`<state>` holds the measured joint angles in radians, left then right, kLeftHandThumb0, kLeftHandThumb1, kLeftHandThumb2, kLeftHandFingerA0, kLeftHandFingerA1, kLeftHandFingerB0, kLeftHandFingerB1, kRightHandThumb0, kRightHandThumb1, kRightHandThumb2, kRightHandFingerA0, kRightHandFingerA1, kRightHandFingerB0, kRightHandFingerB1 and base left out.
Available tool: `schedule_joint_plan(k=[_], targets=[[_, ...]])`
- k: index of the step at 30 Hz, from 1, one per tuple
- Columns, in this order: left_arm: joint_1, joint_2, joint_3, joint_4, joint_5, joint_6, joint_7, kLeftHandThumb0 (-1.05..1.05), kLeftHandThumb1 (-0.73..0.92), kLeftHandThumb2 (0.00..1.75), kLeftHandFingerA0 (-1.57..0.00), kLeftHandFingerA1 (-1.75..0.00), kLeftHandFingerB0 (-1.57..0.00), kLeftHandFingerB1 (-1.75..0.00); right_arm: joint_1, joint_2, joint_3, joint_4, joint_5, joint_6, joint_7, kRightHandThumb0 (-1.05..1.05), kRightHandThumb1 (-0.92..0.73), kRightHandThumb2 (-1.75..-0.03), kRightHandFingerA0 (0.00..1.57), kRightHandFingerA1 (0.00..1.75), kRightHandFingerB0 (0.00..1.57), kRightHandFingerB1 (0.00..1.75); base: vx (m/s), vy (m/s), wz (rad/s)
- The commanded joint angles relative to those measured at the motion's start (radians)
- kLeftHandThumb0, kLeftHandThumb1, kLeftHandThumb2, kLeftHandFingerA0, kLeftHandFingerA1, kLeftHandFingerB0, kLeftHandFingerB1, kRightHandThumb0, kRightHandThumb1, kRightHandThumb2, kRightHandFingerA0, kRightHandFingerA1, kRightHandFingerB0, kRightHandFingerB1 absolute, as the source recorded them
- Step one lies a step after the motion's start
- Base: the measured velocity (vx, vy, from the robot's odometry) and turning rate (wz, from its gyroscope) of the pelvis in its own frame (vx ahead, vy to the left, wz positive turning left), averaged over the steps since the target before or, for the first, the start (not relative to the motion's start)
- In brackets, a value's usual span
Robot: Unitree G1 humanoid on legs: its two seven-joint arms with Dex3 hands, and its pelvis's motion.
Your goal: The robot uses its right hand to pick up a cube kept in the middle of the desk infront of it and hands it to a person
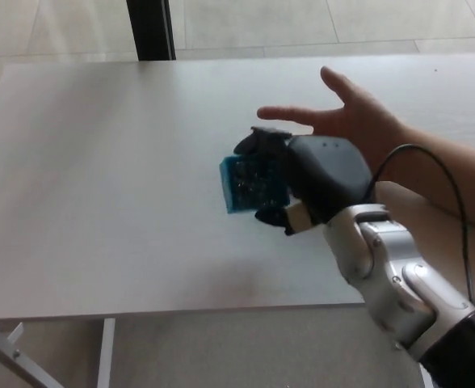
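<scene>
One blue cube (252, 184) gripped by right hand (306, 179) fingers, one person's open hand (352, 123) behind, one desk (100, 162).

Soft, even daylight washes the pale desk (100, 162), brightest toward twelve o'clock; a faint shadow pools at six o'clock, and the picture is slightly soft throughout.

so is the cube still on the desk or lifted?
Lifted: the blue cube sits in the right hand, clear of the desk.

The right hand (302, 182) was raised on its bent silver forearm, black fingers (258, 145) curled closed, thumb below, facing picture left.
</scene>
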<state>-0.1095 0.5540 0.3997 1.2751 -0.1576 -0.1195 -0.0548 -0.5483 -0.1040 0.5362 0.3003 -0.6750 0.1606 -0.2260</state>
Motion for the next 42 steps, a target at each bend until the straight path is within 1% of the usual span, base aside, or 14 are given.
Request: schedule_joint_plan(k=[1, 5, 7, 11, 18, 19, 29, 34, 35, 36, 37, 40, 41, 42], targets=[[0.010, 0.032, -0.015, 0.009, 0.026, -0.027, 0.023, -1.05, 0.81, 0.84, -0.61, -1.42, -0.06, -1.43, -0.169, -0.062, -0.227, -0.052, 0.047, -0.089, -0.153, -0.33, -0.66, -0.69, 0.82, 1.40, 0.87, 0.80, 0.00, 0.000, 0.00], [0.014, 0.031, -0.011, 0.010, 0.020, -0.032, 0.016, -1.05, 0.81, 0.83, -0.59, -1.44, -0.09, -1.45, -0.200, -0.071, -0.275, -0.009, 0.048, -0.117, -0.155, -0.31, -0.63, -0.71, 0.80, 1.44, 0.89, 0.80, 0.00, 0.000, 0.00], [0.014, 0.031, -0.012, 0.007, 0.020, -0.030, 0.017, -1.05, 0.82, 0.83, -0.61, -1.45, -0.06, -1.45, -0.212, -0.086, -0.284, 0.021, 0.036, -0.119, -0.145, -0.36, -0.63, -0.64, 0.86, 1.27, 0.89, 0.74, 0.00, 0.000, 0.00], [0.017, 0.028, -0.014, 0.009, 0.023, -0.037, 0.021, -1.05, 0.82, 0.84, -0.65, -1.45, -0.10, -1.46, -0.223, -0.107, -0.278, 0.082, 0.002, -0.134, -0.160, -0.39, -0.61, -0.60, 0.89, 1.28, 0.91, 0.68, 0.00, 0.000, 0.00], [0.017, 0.024, -0.007, 0.006, 0.018, -0.039, 0.014, -1.05, 0.79, 0.86, -0.56, -1.47, -0.10, -1.45, -0.225, -0.157, -0.192, 0.235, -0.072, -0.199, -0.215, -0.30, -0.55, -0.59, 0.90, 1.35, 0.97, 0.65, 0.00, 0.000, 0.00], [0.017, 0.023, -0.007, 0.010, 0.019, -0.041, 0.015, -1.05, 0.81, 0.83, -0.57, -1.46, -0.11, -1.45, -0.225, -0.162, -0.163, 0.290, -0.084, -0.221, -0.230, -0.30, -0.51, -0.60, 0.86, 1.50, 0.98, 0.67, 0.00, 0.000, 0.00], [0.014, 0.018, -0.005, 0.015, 0.019, -0.046, 0.019, -1.05, 0.81, 0.83, -0.59, -1.47, -0.13, -1.46, -0.256, -0.174, -0.041, 0.499, -0.150, -0.251, -0.284, -0.38, -0.51, -0.60, 0.84, 1.58, 0.93, 0.62, 0.00, 0.000, 0.00], [0.012, 0.015, -0.004, 0.015, 0.018, -0.045, 0.017, -1.05, 0.83, 0.82, -0.61, -1.44, -0.08, -1.46, -0.269, -0.189, 0.021, 0.576, -0.180, -0.216, -0.254, -0.39, -0.59, -0.57, 0.80, 1.52, 0.91, 0.63, 0.00, 0.000, 0.00], [0.016, 0.013, -0.007, 0.015, 0.022, -0.047, 0.020, -1.05, 0.83, 0.83, -0.60, -1.45, -0.09, -1.46, -0.266, -0.193, 0.031, 0.585, -0.187, -0.216, -0.263, -0.49, -0.43, -0.83, 0.98, 1.30, 0.87, 0.72, 0.00, 0.000, 0.00], [0.017, 0.012, -0.007, 0.017, 0.022, -0.046, 0.020, -1.05, 0.82, 0.82, -0.53, -1.46, -0.12, -1.46, -0.266, -0.194, 0.047, 0.601, -0.199, -0.206, -0.266, -0.39, -0.58, -0.57, 0.80, 1.55, 0.89, 0.60, 0.00, 0.000, 0.00], [0.016, 0.012, -0.004, 0.020, 0.019, -0.041, 0.019, -1.05, 0.82, 0.82, -0.53, -1.46, -0.12, -1.46, -0.267, -0.193, 0.062, 0.620, -0.214, -0.190, -0.265, -0.39, -0.58, -0.57, 0.80, 1.55, 0.89, 0.60, 0.00, 0.000, 0.00], [0.019, 0.013, -0.005, 0.018, 0.020, -0.045, 0.019, -1.05, 0.81, 0.82, -0.61, -1.44, -0.13, -1.43, -0.278, -0.193, 0.082, 0.616, -0.222, -0.154, -0.219, -0.38, -0.57, -0.62, 0.77, 1.53, 0.88, 0.65, 0.00, 0.000, 0.00], [0.016, 0.013, -0.002, 0.019, 0.017, -0.039, 0.018, -1.05, 0.80, 0.82, -0.61, -1.43, -0.13, -1.44, -0.289, -0.196, 0.106, 0.614, -0.250, -0.116, -0.186, -0.52, -0.46, -0.83, 0.90, 1.29, 0.82, 0.81, 0.00, 0.000, 0.00], [0.016, 0.012, -0.002, 0.019, 0.016, -0.037, 0.018, -1.05, 0.80, 0.84, -0.61, -1.45, -0.13, -1.45, -0.296, -0.198, 0.121, 0.611, -0.264, -0.094, -0.156, -0.49, -0.47, -0.85, 0.86, 1.24, 0.79, 0.85, 0.00, 0.000, 0.00]])
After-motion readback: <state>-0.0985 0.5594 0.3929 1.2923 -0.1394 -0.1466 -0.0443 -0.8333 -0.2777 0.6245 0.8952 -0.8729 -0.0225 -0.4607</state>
